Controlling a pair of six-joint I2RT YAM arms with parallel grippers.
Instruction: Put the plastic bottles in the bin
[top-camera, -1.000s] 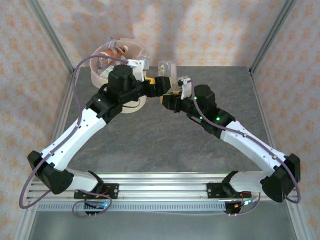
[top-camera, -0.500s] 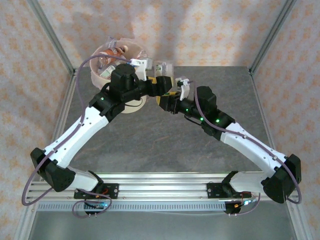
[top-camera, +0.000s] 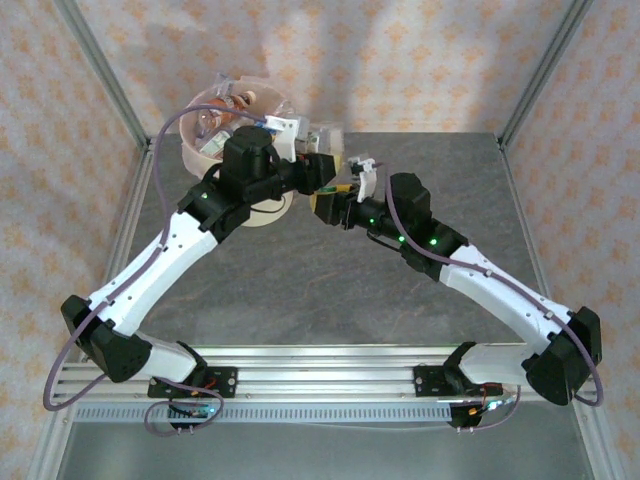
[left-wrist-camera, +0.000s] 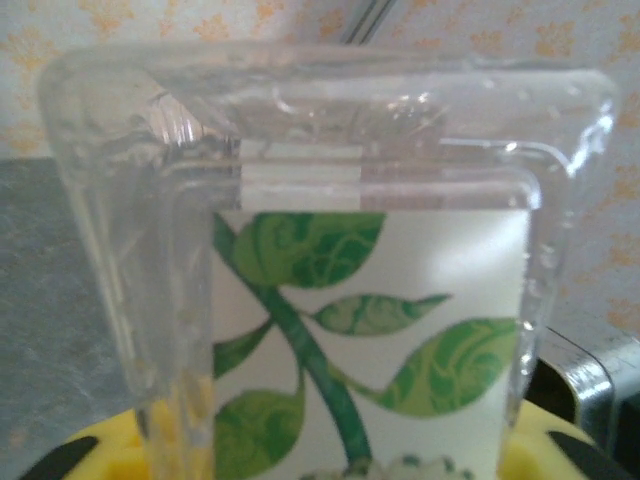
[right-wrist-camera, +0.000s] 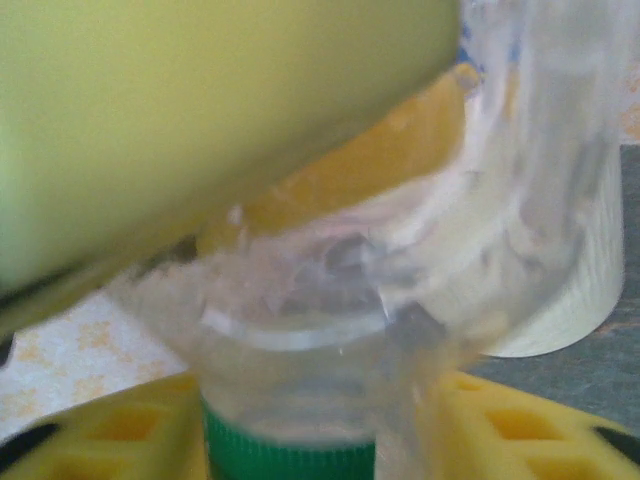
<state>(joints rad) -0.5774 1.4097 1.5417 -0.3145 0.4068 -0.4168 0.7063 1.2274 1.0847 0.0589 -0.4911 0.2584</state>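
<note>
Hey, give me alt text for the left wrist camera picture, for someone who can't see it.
A clear plastic bottle with a white label printed with green leaves looms close up, between the yellow fingers of the left gripper. Grey table at left, patterned wall behind.
</note>
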